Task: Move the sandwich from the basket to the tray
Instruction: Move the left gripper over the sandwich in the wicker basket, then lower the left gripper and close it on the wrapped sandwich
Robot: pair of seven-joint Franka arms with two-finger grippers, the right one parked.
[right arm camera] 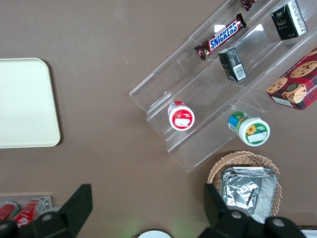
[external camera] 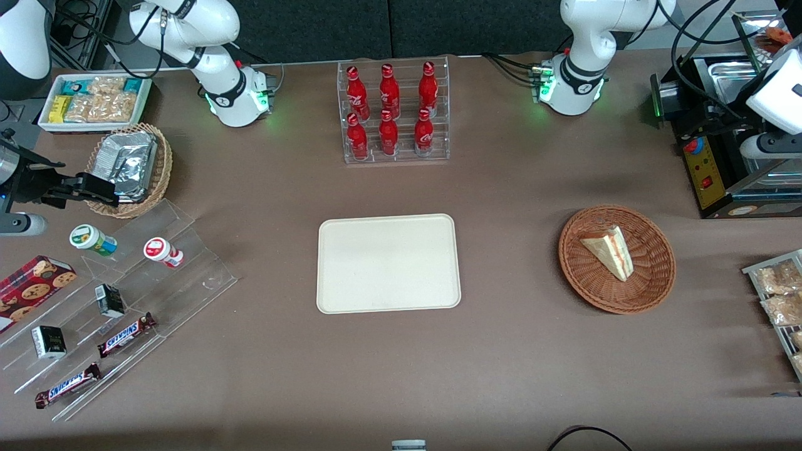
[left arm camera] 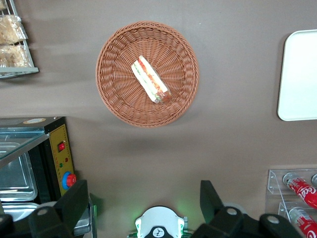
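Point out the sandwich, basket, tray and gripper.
sandwich (external camera: 609, 252): front view, bread face.
basket (external camera: 655, 283): front view, woven wall.
tray (external camera: 388, 263): front view, bare floor.
gripper (left arm camera: 143, 208): left wrist view, between open fingers, above the table.

A brown surface (external camera: 514, 351) carries everything before me. My hand (left arm camera: 143, 208) hangs spread open above it, touching nothing. On it lie the cream tray (external camera: 388, 263), bare, and the reddish-brown basket (external camera: 651, 275) toward my working end, well apart. A clear rack of red bottles (external camera: 393, 113) stands farther from the front camera.
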